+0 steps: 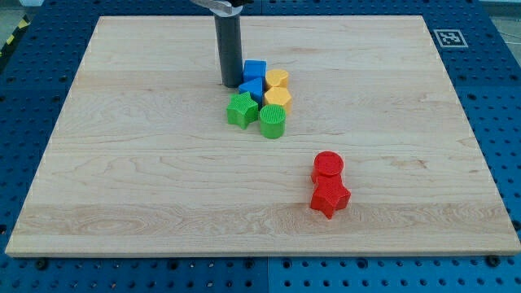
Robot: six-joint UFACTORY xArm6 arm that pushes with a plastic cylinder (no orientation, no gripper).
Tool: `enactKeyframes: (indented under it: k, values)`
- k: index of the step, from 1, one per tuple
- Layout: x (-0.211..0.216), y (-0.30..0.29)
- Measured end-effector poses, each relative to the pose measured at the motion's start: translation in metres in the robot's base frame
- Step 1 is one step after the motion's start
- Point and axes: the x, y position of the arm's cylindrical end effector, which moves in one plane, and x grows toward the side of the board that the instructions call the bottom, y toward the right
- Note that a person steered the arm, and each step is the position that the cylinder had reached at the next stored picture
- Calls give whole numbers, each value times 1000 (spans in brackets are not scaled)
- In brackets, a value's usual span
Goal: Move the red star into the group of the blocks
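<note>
The red star [330, 198] lies at the view's lower right, touching a red cylinder [328, 166] just above it. The group sits near the top middle: a blue cube [256, 70], a second blue block [251, 88], two yellow blocks [278, 79] [278, 98], a green star [242, 108] and a green cylinder [273, 120], all packed together. My tip [230, 84] stands at the group's left edge, next to the blue blocks and just above the green star. It is far from the red star, up and to the left of it.
The wooden board [122, 163] lies on a blue perforated table. A black-and-white marker tag [448, 37] sits off the board's top right corner.
</note>
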Motion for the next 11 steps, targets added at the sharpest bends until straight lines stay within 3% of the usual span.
enactKeyframes:
  k: [2,3,6,8,11]
  values:
    - [3,-54]
    - [29,-79]
    - [156,-82]
    - [250,43]
    - [245,229]
